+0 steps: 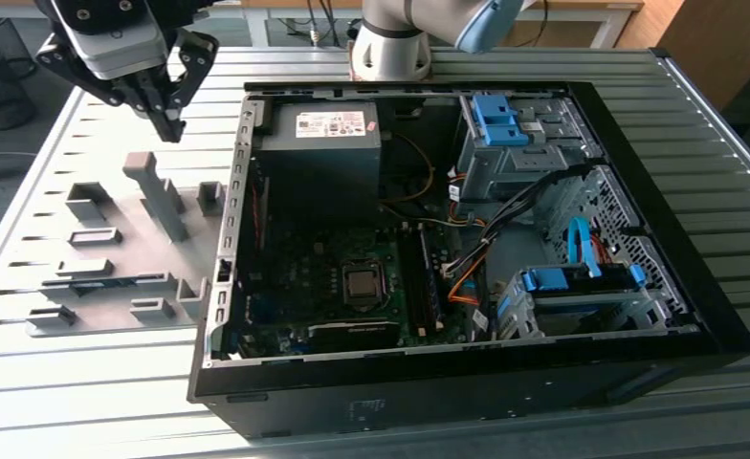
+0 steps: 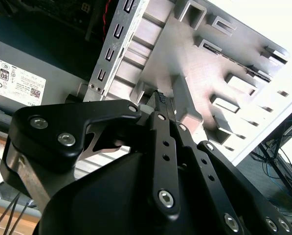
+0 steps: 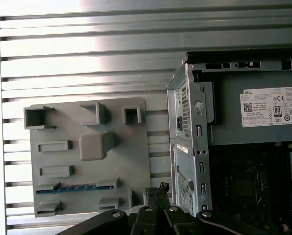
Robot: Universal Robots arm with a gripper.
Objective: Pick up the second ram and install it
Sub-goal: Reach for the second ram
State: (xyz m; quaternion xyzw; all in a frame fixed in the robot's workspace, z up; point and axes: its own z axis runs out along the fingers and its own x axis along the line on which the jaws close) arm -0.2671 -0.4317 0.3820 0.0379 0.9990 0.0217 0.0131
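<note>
the hand [image 1: 171, 126] is hovering clenched and empty over the tabletop [image 1: 81, 378], while the second ram [image 3: 72, 187], slotted in the grey holder plate [image 3: 131, 161] in the first wrist view, is lying about 6 to 7 o'clock from it in the exterior view, its long axis running 9 to 3 o'clock.

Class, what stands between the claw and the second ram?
In the exterior view, the tall grey block stands between the claw above it and the second ram.
</note>
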